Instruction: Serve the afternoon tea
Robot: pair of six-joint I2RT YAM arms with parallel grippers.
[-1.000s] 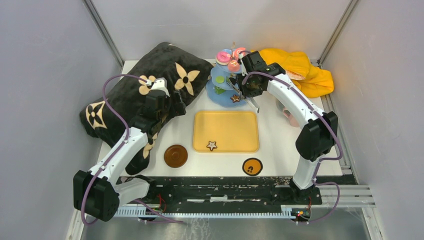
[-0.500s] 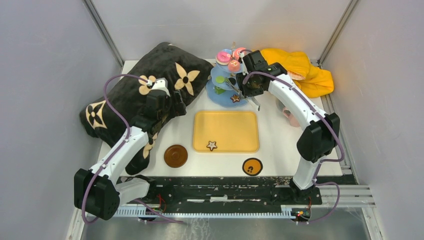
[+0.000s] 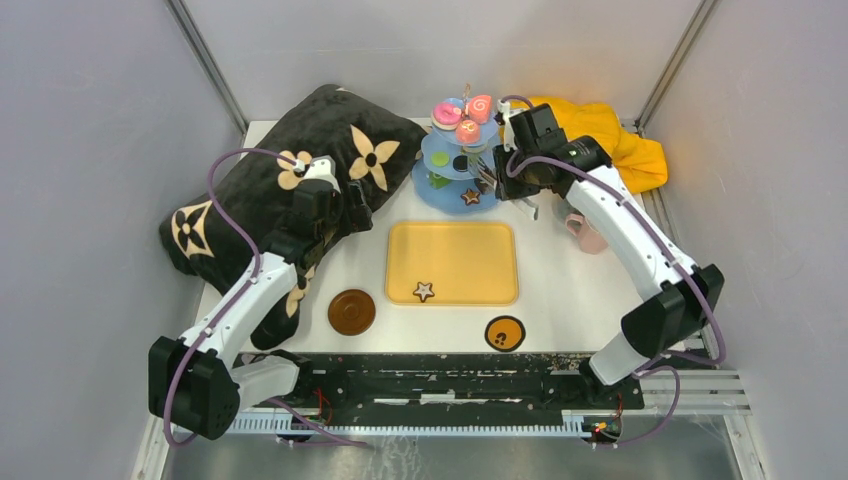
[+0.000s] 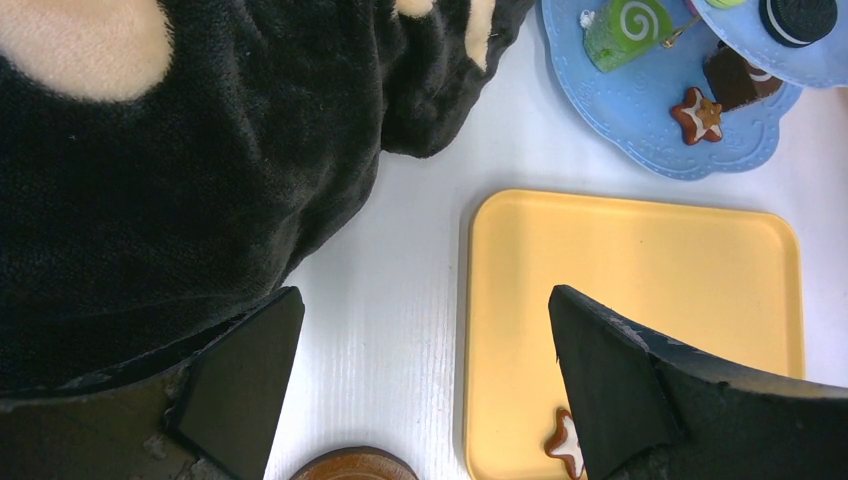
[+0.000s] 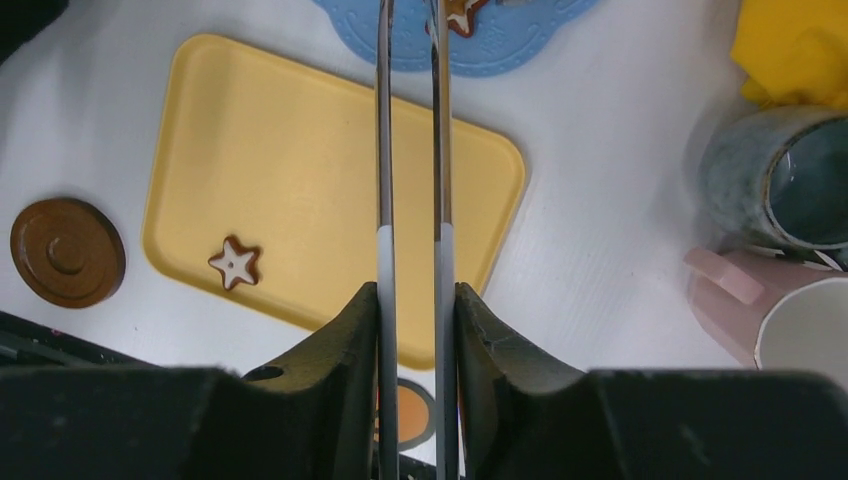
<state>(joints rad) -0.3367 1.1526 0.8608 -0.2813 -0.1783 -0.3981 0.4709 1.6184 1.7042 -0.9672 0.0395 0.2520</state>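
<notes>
A white table point(image 3: 560, 300) sits between grey walls, with a black pillow point(image 3: 300, 170) at its back left and a yellow cloth point(image 3: 600, 130) at the back right. The light-blue stand point(image 3: 440, 197) is at the back centre, with sweets point(image 3: 467, 131) on its tiers. The right claw point(image 5: 410, 310) is clenched on metal tongs point(image 5: 385, 150) that reach over the bottom tier. The left claw point(image 4: 422, 310) hangs released beside the pillow. A star biscuit point(image 3: 424, 291) lies on the yellow tray point(image 3: 452, 255). Two coasters point(image 3: 352, 312) sit near the front edge. The pink cup point(image 5: 790, 320) and grey mug point(image 5: 770, 180) stand together to the right of the stand.
</notes>
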